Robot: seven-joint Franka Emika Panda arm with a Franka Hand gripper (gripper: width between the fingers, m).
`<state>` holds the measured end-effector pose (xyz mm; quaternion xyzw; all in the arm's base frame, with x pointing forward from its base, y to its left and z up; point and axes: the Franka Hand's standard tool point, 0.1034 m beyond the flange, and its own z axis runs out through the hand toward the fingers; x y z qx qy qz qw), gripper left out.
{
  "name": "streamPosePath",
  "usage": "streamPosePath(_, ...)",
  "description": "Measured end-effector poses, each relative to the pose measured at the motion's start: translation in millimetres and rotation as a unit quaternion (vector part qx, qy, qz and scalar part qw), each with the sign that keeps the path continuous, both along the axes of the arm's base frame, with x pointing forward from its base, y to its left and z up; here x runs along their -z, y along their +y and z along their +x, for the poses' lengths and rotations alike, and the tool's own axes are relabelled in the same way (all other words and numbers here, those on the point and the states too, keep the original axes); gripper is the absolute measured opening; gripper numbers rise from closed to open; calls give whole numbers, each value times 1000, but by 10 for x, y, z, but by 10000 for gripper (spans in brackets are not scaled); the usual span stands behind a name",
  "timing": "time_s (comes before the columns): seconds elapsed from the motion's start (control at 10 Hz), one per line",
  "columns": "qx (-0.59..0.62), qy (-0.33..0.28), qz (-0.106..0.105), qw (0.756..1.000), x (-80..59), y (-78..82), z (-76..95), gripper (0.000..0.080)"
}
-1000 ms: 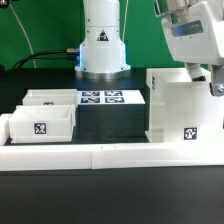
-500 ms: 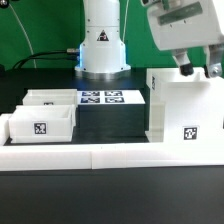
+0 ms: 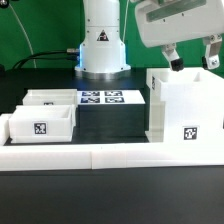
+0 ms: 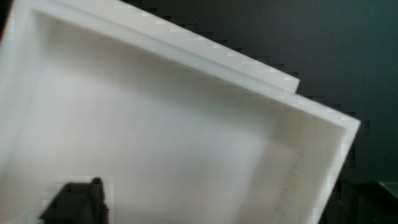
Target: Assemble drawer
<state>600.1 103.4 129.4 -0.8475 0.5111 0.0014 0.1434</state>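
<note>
The large white box housing (image 3: pixel 185 108) stands upright at the exterior view's right, with a tag low on its front. My gripper (image 3: pixel 191 57) hangs just above its top edge, open and empty, touching nothing. In the wrist view the housing's white hollow (image 4: pixel 160 140) fills the picture, and my gripper (image 4: pixel 228 205) straddles it with two dark fingertips (image 4: pixel 71 200) in view. Two small open-top trays sit at the exterior view's left: one in front (image 3: pixel 40 124) with a tag on its face, one behind (image 3: pixel 50 98).
The marker board (image 3: pixel 101 98) lies flat between the trays and the housing. The long low white border wall (image 3: pixel 110 155) runs along the front. The robot's base (image 3: pixel 102 40) stands behind the marker board.
My gripper has risen off the housing's right side and moved toward the exterior view's left; both fingers now show apart above the housing's top. The housing and trays have not moved.
</note>
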Motion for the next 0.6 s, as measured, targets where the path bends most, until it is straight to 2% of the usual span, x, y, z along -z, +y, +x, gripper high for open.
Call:
streamPosePath(0.2, -136, -15, -24, 990, -80, -55, -61, 649)
streamPosePath(0.4, -244, -44, -43, 968, -129, -199, -109, 649)
streamPosePath(0.6, -295, -63, -45, 952, -151, -419, -169, 649)
